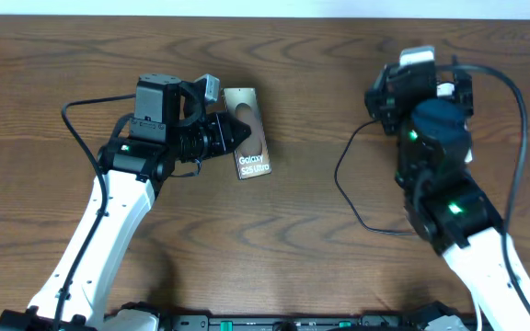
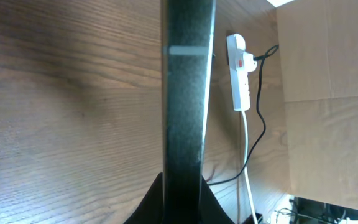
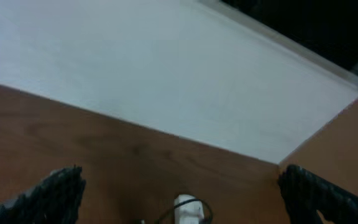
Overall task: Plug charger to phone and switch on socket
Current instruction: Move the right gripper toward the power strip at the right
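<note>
Brown wooden table [image 1: 293,248], white socket [image 2: 238,81] and black charger cable [image 2: 264,127] on it

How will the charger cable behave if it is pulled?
The charger cable is thin and lies in loose curves, so it is probably floppy and light. It looks plugged into the power strip, so a hard pull might drag the strip.

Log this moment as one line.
left gripper: shut on phone | right gripper: open, over socket | charger: on table, apart from phone
</note>
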`<action>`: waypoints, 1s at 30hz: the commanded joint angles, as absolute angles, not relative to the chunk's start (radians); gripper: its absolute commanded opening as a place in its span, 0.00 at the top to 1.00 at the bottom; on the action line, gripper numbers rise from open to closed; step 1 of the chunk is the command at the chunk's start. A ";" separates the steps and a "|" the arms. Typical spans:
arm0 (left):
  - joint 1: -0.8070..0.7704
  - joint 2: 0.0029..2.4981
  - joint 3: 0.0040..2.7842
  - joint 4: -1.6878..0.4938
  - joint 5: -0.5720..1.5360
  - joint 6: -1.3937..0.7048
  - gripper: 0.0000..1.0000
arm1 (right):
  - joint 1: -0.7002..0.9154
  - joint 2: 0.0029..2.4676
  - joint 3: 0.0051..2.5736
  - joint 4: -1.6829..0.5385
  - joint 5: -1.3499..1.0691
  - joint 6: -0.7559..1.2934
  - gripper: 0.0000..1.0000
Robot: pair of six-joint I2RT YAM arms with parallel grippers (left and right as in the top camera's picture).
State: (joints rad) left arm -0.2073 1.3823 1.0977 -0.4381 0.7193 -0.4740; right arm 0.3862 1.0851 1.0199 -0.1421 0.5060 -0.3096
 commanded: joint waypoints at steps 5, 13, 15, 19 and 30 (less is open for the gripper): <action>-0.203 1.367 1.117 -0.426 0.740 -0.486 0.93 | 0.209 0.841 1.033 -0.205 0.321 -0.245 0.01; -0.203 1.367 1.117 -0.426 0.740 -0.549 0.92 | -0.184 0.758 1.032 -0.262 -0.044 0.073 0.01; -0.203 1.367 1.117 -0.426 0.740 -0.587 0.93 | -0.208 0.777 1.032 -0.260 -0.134 0.148 0.01; -0.203 1.367 1.117 -0.426 0.740 -0.620 0.92 | -0.197 0.847 1.032 -0.204 -0.294 0.238 0.01; -0.203 1.367 1.117 -0.426 0.741 -0.631 0.93 | -0.068 1.098 1.033 -0.010 -0.213 0.268 0.02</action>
